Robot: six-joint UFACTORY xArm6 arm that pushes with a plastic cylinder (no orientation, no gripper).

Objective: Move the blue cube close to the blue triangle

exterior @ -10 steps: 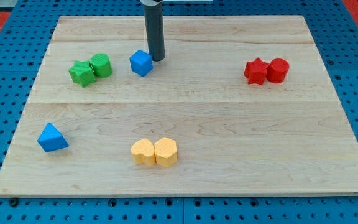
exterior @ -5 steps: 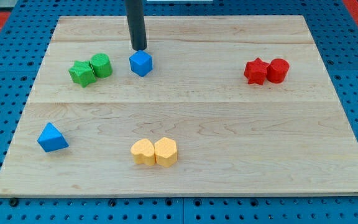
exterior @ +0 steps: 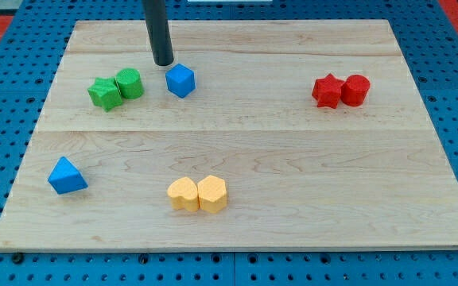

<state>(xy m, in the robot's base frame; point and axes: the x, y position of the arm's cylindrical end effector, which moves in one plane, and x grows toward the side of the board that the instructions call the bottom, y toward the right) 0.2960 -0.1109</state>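
Note:
The blue cube (exterior: pixel 180 80) sits in the upper left part of the wooden board (exterior: pixel 293 159). The blue triangle (exterior: pixel 67 175) lies near the board's left edge, well below and left of the cube. My tip (exterior: pixel 163 62) is just above and to the left of the blue cube, a small gap apart from it, between the cube and the green blocks.
A green star (exterior: pixel 104 94) and a green cylinder (exterior: pixel 130 83) touch each other left of the cube. A red star (exterior: pixel 327 90) and red cylinder (exterior: pixel 355 90) sit at the right. A yellow heart and a yellow hexagon lie at the bottom middle.
My tip has moved left, from the cube's upper right side across its top to its upper left. The blue cube has not moved.

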